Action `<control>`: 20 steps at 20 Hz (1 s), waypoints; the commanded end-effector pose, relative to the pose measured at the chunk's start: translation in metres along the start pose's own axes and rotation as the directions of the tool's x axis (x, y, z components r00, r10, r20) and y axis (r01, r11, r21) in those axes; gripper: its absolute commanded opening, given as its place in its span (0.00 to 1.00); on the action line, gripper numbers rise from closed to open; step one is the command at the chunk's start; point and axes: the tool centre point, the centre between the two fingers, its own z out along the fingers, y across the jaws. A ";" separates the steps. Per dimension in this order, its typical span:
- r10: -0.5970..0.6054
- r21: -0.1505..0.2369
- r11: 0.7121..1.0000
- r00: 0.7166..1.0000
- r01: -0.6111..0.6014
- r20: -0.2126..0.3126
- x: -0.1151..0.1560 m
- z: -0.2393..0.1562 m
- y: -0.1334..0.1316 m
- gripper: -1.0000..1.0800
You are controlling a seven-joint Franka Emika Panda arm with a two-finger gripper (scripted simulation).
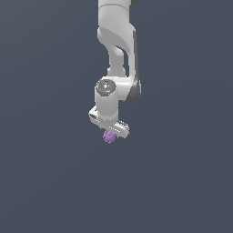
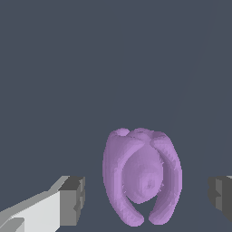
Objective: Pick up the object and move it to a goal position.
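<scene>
Object [image 2: 142,179] stands lengthwise between open pincer [image 2: 147,199] fingers, untouched.

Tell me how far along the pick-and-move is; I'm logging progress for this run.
Done: the gripper has been brought over the purple object, which sits between the fingers. In hand: the grasp itself. The wrist view shows the fingertips set wide, with gaps on both sides of the object, so nothing is clamped yet. Left: closing, lifting and carrying it to the goal, which no marker shows in either view.
</scene>
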 end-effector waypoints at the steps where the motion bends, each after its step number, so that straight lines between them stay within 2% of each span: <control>1: 0.001 0.000 1.000 1.000 -0.001 0.001 -0.001 0.012 0.000 0.96; 10: 0.003 0.000 1.000 1.000 -0.003 0.001 0.000 0.036 0.000 0.96; 11: 0.003 0.000 1.000 1.000 -0.003 0.001 0.000 0.036 0.000 0.00; 20: 0.003 0.000 1.000 1.000 -0.003 0.001 0.000 0.036 0.000 0.00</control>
